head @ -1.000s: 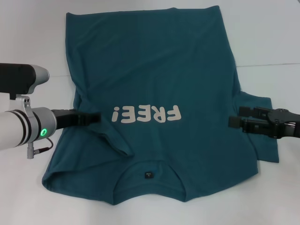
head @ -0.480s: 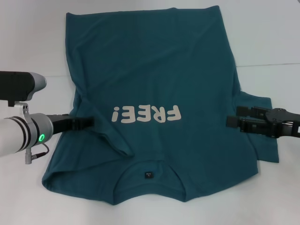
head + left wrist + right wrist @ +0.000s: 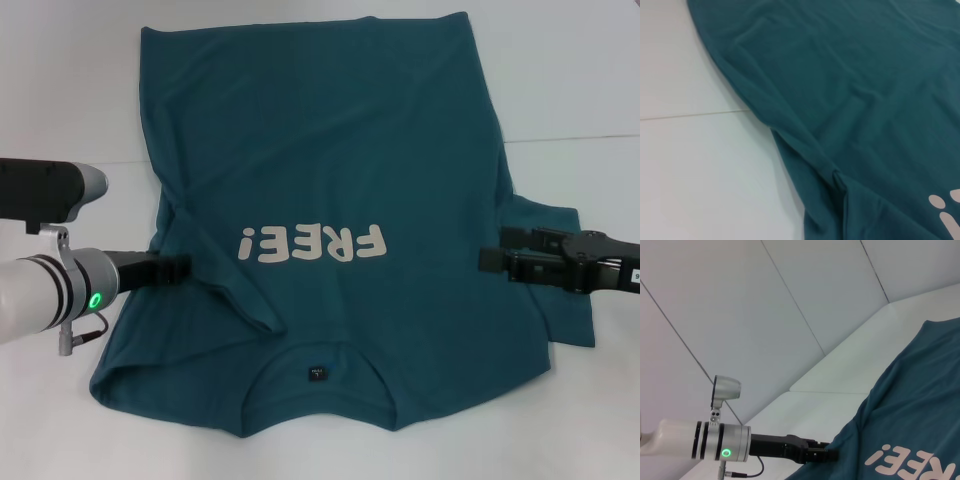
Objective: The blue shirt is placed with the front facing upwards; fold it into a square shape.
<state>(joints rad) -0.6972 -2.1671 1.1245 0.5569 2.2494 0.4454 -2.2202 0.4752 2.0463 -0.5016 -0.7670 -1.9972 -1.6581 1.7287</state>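
Two grippers flank the dark teal-blue cotton T-shirt (image 3: pixel 330 220), the left one low at the sleeve, the right one well above the shirt, probably to pinch both sides for a fold. The left gripper (image 3: pixel 182 266) touches its near sleeve edge; the right gripper (image 3: pixel 490 257) overlaps the opposite sleeve. Both are at least partly open; how far, I cannot tell. The shirt lies flat between them, wrinkled, white "FREE!" upward.

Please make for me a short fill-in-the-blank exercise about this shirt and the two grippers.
1. The white print on the blue shirt reads ____.
2. The shirt lies with its collar toward the ____.
3. The left gripper is at the shirt's ____ edge, the right gripper at the opposite one.

Missing words: FREE!; robot; left
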